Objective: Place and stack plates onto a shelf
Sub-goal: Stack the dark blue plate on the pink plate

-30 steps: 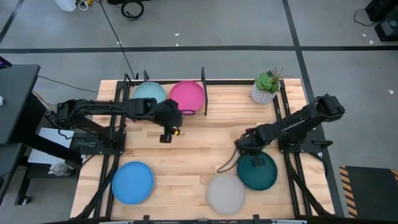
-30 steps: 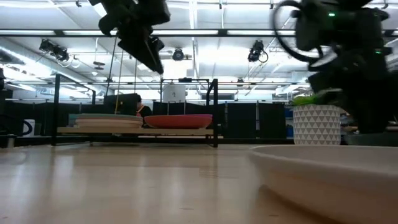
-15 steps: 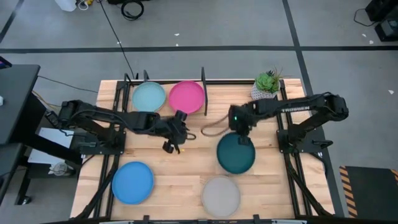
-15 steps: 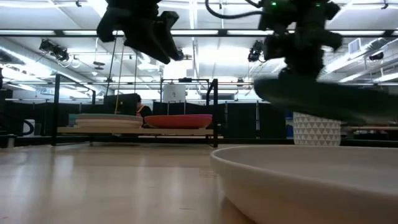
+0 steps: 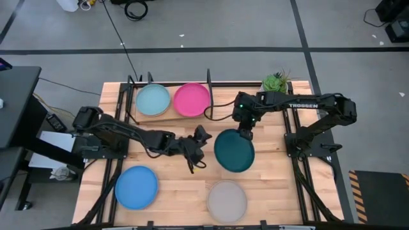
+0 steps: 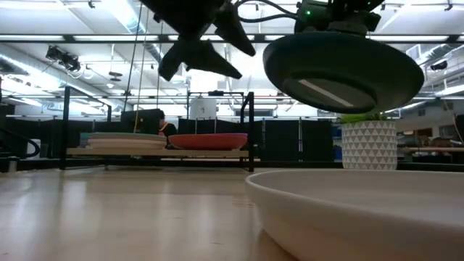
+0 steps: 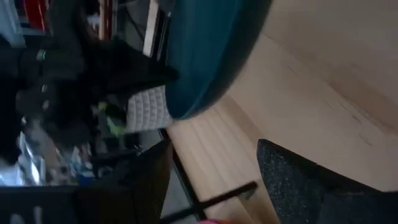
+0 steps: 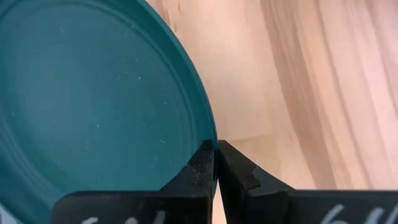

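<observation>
Right gripper: I've got the teal plate pinched by its rim, airborne mid-table.
Left gripper: fingers spread, beside the plate, holding nothing.
Shelf: pink plate and pale blue plate already in.
Next: I'd lower the teal plate and set it down flat on the open table.

**What the views leave unclear**

In the low view, the grey plate fills the near corner and is cut off by the picture's edges. The stack on the shelf shows edge-on only, so its count of plates cannot be told. In the left wrist view, the dark teal plate runs off the picture, and the blurred white pot behind it is half hidden. That the left claw is parted is clear.
</observation>
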Robot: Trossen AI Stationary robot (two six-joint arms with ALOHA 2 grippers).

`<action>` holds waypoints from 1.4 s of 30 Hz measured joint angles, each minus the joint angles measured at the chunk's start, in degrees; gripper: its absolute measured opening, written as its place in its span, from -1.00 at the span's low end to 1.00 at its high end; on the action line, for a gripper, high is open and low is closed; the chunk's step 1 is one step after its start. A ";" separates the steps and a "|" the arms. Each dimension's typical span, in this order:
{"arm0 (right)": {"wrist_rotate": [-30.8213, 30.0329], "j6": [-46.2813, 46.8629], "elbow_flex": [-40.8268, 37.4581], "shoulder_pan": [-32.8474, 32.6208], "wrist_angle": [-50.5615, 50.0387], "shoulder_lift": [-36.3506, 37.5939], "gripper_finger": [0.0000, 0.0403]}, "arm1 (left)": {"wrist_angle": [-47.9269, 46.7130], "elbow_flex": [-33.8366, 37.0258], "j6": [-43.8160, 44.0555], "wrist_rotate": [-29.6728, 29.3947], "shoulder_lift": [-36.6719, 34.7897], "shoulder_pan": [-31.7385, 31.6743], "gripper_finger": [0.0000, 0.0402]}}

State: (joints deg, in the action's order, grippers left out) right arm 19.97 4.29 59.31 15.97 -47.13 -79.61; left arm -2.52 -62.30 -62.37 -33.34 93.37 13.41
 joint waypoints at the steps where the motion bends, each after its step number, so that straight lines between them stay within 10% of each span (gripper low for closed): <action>1: 0.54 -0.02 0.00 -0.02 0.02 0.00 -0.93 | 1.53 0.01 -1.81 0.31 0.66 0.00 0.22; 12: 4.63 -0.19 0.00 -0.13 3.65 0.00 -0.93 | 14.02 0.01 -16.51 5.92 4.14 0.33 0.17; 19: 6.93 0.00 0.00 -0.13 5.09 0.00 -0.92 | 15.64 0.01 -19.80 7.77 4.15 0.39 -0.23; 27: 7.15 0.66 0.04 -0.13 6.91 0.13 -0.77 | 11.81 0.22 -17.29 8.82 4.30 0.41 -0.65; 42: -3.22 0.11 13.58 2.23 -4.71 0.41 -0.25 | -1.10 -0.03 -1.31 8.54 -1.04 1.53 -0.70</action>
State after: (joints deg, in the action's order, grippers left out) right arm 16.75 4.41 72.89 18.20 -51.84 -79.20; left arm -3.63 -62.33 -63.67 -24.79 92.33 14.94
